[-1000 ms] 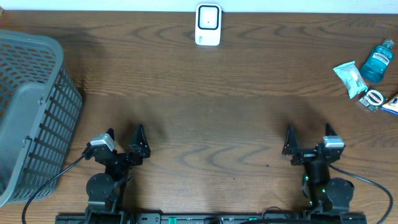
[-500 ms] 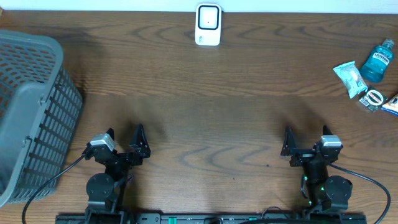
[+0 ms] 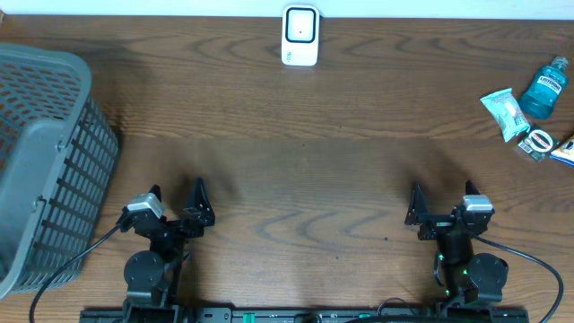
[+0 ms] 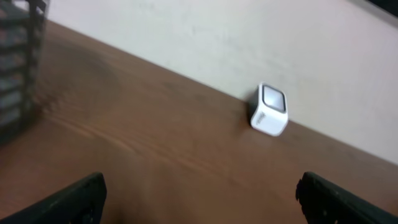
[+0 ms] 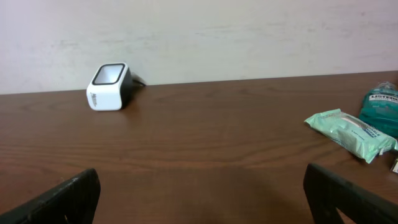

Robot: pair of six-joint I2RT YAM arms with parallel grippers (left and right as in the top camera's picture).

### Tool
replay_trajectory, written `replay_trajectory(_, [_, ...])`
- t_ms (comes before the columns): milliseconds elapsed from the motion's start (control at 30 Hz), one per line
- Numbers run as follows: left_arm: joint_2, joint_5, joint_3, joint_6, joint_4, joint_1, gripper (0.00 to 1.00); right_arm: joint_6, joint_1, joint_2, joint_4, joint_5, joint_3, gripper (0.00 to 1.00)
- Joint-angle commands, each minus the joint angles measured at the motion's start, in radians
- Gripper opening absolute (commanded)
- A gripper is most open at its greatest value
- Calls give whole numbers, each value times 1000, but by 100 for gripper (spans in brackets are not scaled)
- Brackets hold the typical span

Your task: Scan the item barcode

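Overhead, we see both hands low at the near edge of the brown wooden surface [image 3: 296, 152], and neither is holding anything. Our left hand [image 3: 177, 197] has its fingers spread wide, and our right hand [image 3: 442, 202] is spread just as wide. Both sit well apart from every object. The white barcode scanner [image 3: 300, 36] stands at the far edge, about the middle, close to the pale wall [image 5: 249, 31]. The items lie clustered at the far right: a blue mouthwash bottle [image 3: 544, 87], a green packet [image 3: 503, 112] just left of it, a small ring-shaped pack [image 3: 538, 142] nearer to us, and a blue-and-white thing [image 3: 565, 151] cut off by the frame edge. A grey slatted basket [image 3: 45, 161] fills the left side.
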Motion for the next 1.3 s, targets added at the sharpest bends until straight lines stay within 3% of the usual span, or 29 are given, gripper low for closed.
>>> replay_trajectory(0, [-14,-84,-17,15,74,4,98,9,10,-4,-3,-2,-2,99])
replay_trajectory(100, [-14,-85,-17,77,108,3,98,9,10,-4,-3,-2,-2,99])
replay_trajectory(333, [-14,-80,-17,190,-58,3,98,9,10,-4,-3,-2,-2,99])
replay_trajectory(467, [-14,-17,-17,321,-61,3,98,9,10,-4,-3,-2,-2,99])
replay_trajectory(1267, [-11,-18,-17,309,-61,3,98,9,10,-4,-3,-2,-2,99])
